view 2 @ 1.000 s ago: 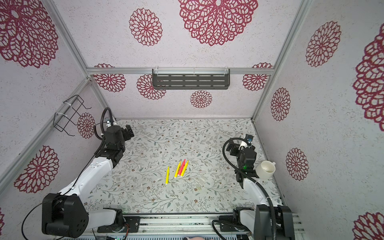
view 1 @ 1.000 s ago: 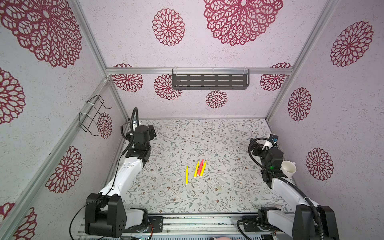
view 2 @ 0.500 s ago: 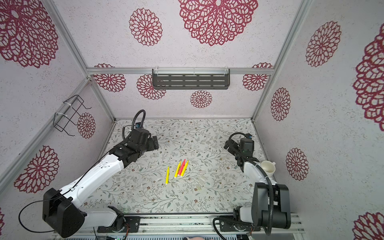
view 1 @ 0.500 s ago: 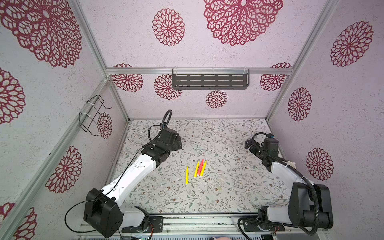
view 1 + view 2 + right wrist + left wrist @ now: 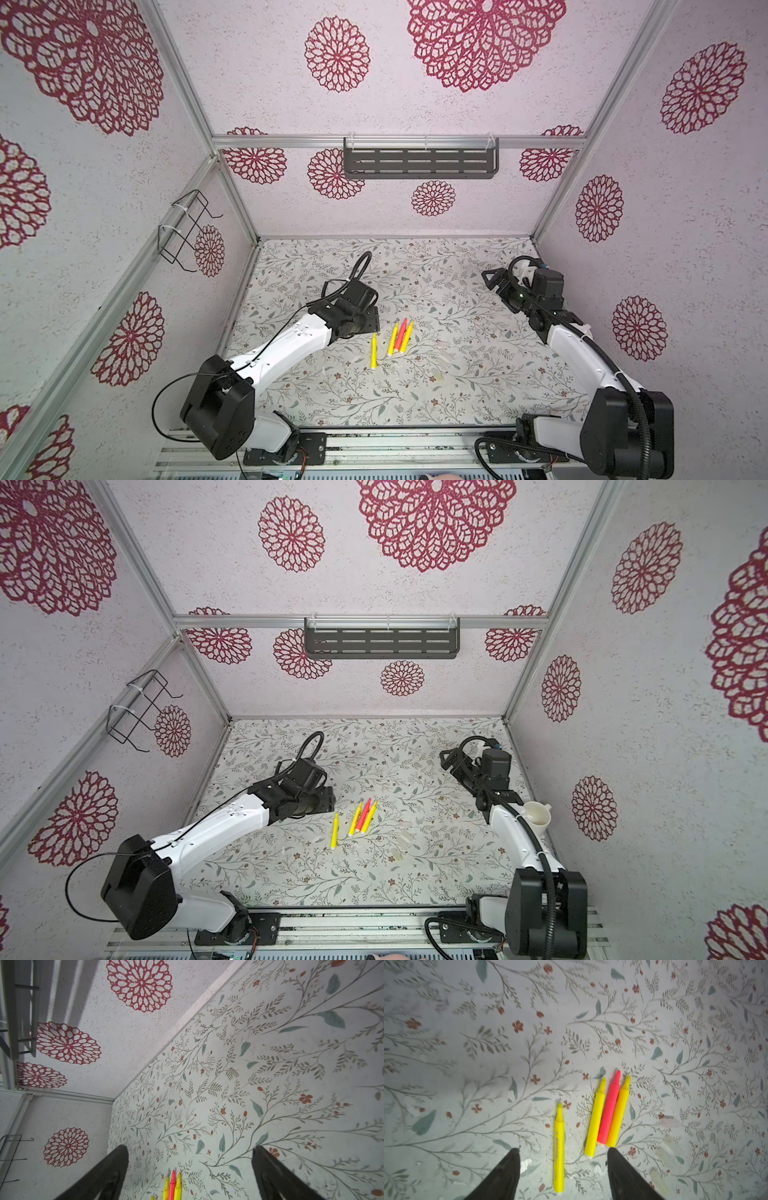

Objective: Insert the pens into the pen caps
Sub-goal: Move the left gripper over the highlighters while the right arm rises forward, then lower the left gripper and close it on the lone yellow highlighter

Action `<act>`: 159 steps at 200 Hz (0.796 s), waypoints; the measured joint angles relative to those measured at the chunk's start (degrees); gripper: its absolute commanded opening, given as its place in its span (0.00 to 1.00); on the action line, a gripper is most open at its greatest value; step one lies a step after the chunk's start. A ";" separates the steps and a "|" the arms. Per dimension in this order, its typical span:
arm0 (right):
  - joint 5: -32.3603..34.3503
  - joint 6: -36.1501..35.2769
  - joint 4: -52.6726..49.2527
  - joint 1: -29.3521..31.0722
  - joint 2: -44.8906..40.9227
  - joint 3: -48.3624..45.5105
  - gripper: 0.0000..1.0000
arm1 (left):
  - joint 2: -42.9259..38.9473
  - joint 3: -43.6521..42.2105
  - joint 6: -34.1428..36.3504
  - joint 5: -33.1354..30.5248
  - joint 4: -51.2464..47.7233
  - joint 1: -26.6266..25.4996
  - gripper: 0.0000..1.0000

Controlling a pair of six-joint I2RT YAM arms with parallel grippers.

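Left gripper (image 5: 563, 1149) hovers, jaws parted and empty, lined up over the lone yellow pen (image 5: 559, 1142), apparently to grab it; right gripper (image 5: 189, 1148) hangs aside, spread wide, empty.

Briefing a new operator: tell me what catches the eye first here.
A red-pink pen lies between two yellow pens in the middle of the table, a fourth yellow pen apart on their left. The left gripper hangs open close to that lone pen. Big red rosettes dot the walls.

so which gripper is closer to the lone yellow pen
Left. The left gripper sits just by the tip of the lone yellow pen; the right gripper is far off to its right.
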 measured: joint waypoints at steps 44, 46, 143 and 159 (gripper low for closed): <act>-1.11 0.02 -0.04 1.11 -0.04 0.00 0.94 | 3.69 -0.02 -1.29 1.03 -2.23 -3.23 0.60; -1.11 0.02 -0.04 1.18 -0.04 0.00 0.93 | 3.85 -0.02 -1.33 1.07 -2.29 -3.28 0.60; -1.14 0.35 -0.31 4.22 1.05 2.69 0.89 | 15.08 1.07 -1.40 1.22 -3.82 -6.32 0.54; -1.14 0.33 -0.42 4.35 1.55 3.02 0.89 | 15.10 1.07 -1.42 1.22 -3.80 -6.32 0.52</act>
